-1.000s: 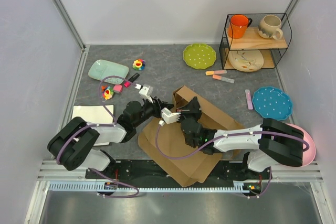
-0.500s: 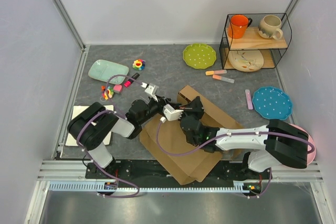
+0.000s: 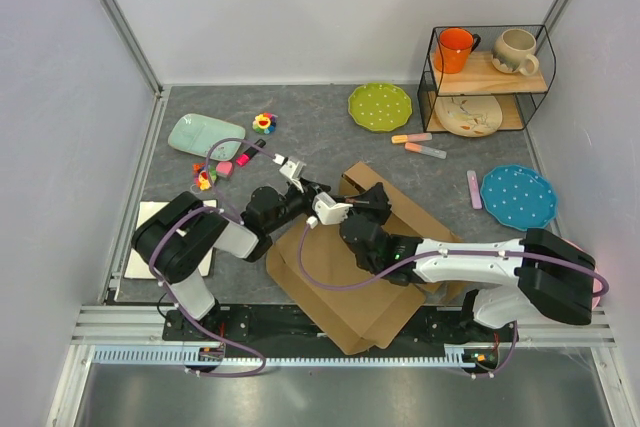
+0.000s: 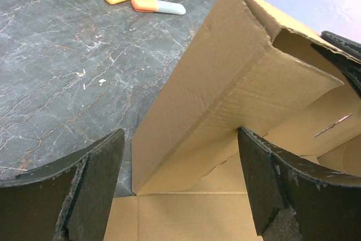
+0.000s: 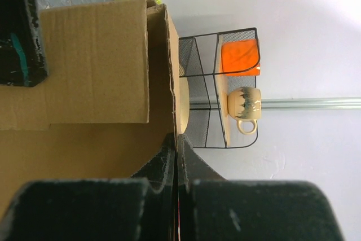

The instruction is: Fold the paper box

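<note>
The paper box [image 3: 345,312], lower centre on the bench [image 3: 300,117], looks light and stiff; I would grip a flap edge near its crease. The left pincer [image 4: 180,134] is wide open and empty around the raised flap [image 4: 225,66]; the right pincer [image 5: 177,149] is closed, perhaps pressing it.

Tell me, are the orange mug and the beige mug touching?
Apart. The overhead view shows a strip of the wooden shelf between the orange mug and the beige mug; the right wrist view shows a gap too.

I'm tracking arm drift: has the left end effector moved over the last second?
Yes. The left end effector shifted slightly right in the top view, away from the mint-green tray, toward the paper box's raised flap.
</note>
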`<control>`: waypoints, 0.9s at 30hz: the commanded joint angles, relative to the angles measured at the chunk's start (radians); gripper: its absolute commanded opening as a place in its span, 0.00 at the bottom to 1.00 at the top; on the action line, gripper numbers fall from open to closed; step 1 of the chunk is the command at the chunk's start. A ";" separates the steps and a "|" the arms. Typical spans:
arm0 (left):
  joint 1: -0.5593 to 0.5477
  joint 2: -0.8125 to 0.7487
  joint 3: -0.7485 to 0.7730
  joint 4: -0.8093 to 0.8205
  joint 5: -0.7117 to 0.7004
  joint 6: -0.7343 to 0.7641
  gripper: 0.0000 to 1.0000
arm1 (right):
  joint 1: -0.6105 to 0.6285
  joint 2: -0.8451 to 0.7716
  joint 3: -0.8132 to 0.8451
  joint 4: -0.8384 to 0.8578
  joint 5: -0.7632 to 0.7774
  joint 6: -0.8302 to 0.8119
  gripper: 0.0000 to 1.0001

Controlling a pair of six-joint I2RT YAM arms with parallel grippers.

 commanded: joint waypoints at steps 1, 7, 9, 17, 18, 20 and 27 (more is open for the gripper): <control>0.009 0.006 0.020 0.345 0.086 0.042 0.88 | 0.003 -0.026 0.034 -0.041 -0.087 0.101 0.00; 0.012 0.029 0.041 0.344 0.101 0.057 0.89 | 0.003 -0.032 0.037 -0.065 -0.096 0.124 0.00; 0.015 0.038 0.060 0.328 0.101 0.062 0.89 | 0.002 -0.037 0.040 -0.074 -0.102 0.130 0.00; 0.022 0.061 0.145 0.301 0.137 0.071 0.88 | 0.002 -0.051 0.058 -0.134 -0.147 0.188 0.00; 0.022 0.067 0.161 0.298 0.144 0.076 0.84 | 0.002 -0.054 0.061 -0.143 -0.159 0.196 0.00; 0.022 0.074 0.173 0.290 0.158 0.080 0.79 | 0.003 -0.060 0.067 -0.178 -0.176 0.228 0.00; 0.024 0.098 0.185 0.298 0.184 0.090 0.47 | -0.009 -0.089 0.100 -0.248 -0.205 0.276 0.00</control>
